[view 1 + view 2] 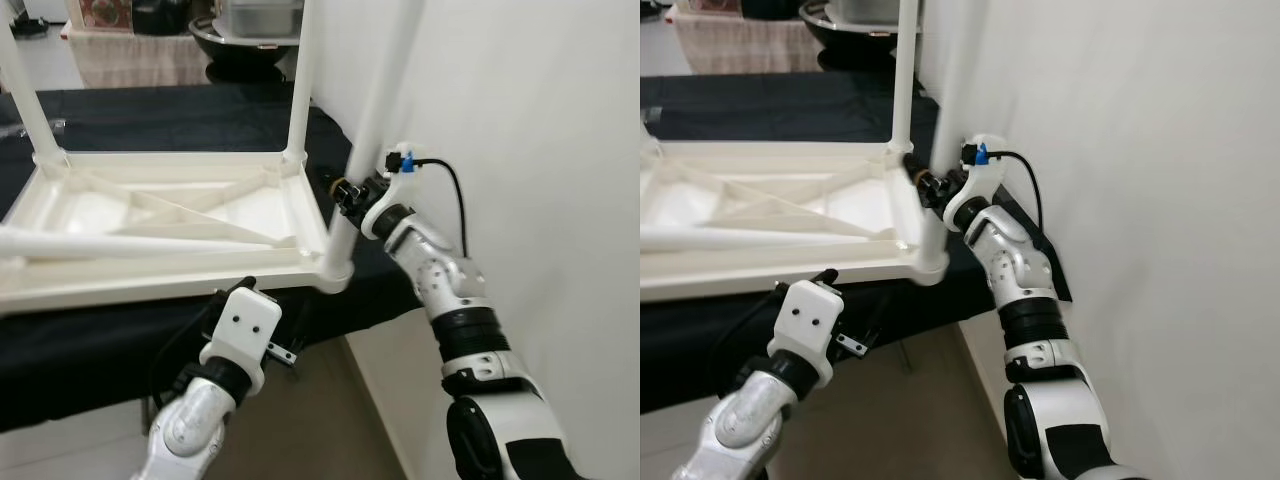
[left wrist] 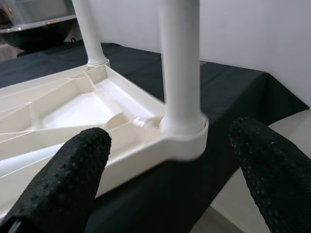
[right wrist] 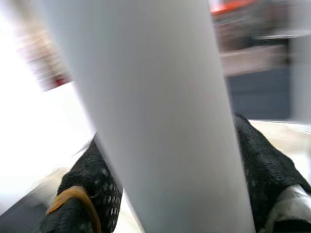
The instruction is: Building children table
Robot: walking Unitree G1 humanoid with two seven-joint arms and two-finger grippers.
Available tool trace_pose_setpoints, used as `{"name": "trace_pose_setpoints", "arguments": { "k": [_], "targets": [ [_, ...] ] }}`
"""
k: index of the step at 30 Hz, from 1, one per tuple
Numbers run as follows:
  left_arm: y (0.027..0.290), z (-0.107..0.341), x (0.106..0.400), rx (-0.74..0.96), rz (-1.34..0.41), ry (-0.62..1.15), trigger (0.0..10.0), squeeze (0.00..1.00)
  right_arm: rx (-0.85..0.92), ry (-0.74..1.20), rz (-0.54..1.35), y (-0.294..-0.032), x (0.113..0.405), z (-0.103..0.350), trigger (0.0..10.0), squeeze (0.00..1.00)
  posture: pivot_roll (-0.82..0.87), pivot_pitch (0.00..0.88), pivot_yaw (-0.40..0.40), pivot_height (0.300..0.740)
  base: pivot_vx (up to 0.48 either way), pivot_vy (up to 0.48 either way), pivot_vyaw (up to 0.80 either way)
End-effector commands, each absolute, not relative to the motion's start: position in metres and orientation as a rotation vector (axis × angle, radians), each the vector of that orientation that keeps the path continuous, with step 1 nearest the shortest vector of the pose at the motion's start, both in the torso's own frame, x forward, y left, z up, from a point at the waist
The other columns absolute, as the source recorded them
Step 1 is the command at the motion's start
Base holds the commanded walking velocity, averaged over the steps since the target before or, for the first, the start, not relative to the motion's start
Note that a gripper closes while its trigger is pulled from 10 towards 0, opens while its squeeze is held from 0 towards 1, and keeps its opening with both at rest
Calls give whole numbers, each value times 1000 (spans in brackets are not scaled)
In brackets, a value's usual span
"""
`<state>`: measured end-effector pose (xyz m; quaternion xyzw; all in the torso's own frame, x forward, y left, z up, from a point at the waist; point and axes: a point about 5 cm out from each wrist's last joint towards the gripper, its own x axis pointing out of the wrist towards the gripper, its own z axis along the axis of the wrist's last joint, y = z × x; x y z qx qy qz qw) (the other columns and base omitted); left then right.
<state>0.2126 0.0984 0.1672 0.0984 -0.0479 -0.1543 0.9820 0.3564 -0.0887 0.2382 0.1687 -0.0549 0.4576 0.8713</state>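
A white plastic children's table (image 1: 160, 215) lies upside down on a black-covered table (image 1: 150, 120). Three of its legs stand upright. My right gripper (image 1: 345, 195) is shut on the near-right leg (image 1: 365, 130) a little above its corner socket (image 1: 335, 272). In the right wrist view both fingers (image 3: 92, 179) press against the leg (image 3: 155, 116). My left gripper (image 2: 170, 141) is open, low at the black table's front edge, facing that same corner socket (image 2: 182, 133) without touching it. A loose white leg (image 1: 130, 240) lies across the upturned tabletop.
A white wall (image 1: 540, 120) runs close along the right, beside my right arm. A dark bowl (image 1: 240, 45) and a cloth-covered stand are behind the black table. Bare floor (image 1: 320, 420) lies below the front edge.
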Motion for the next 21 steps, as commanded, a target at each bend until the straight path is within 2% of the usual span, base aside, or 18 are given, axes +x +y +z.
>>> {"name": "trace_pose_setpoints", "arguments": {
  "k": [1, 4, 9, 10, 14, 21],
  "targets": [
    [96, 167, 212, 189, -319, -94, 10000, 0, 340, -113, 1171, -83, 340, 240, 10000, 0, 70, 23, -137, 740, 0, 0, 0],
    [96, 167, 212, 184, -324, -92, 10000, 0, 286, -68, 1261, -88, 333, 229, 10000, 0, 70, 29, -138, 740, 0, 0, 0],
    [93, 166, 210, 179, -345, -85, 10000, 0, 168, 16, 1309, -92, 331, 206, 10000, 0, 73, 30, -138, 740, 0, 0, 0],
    [93, 166, 209, 177, -351, -82, 10000, 0, 111, 48, 1267, -91, 336, 194, 0, 0, 74, 31, -139, 740, 0, 0, 0],
    [93, 165, 209, 176, -352, -81, 10000, 0, 78, 58, 1194, -88, 344, 186, 0, 0, 73, 32, -137, 740, 0, 0, 0],
    [94, 166, 209, 178, -348, -83, 10000, 0, 100, 23, 873, -90, 369, 195, 0, 0, 71, 37, -139, 740, 0, 0, 0]
  ]
}}
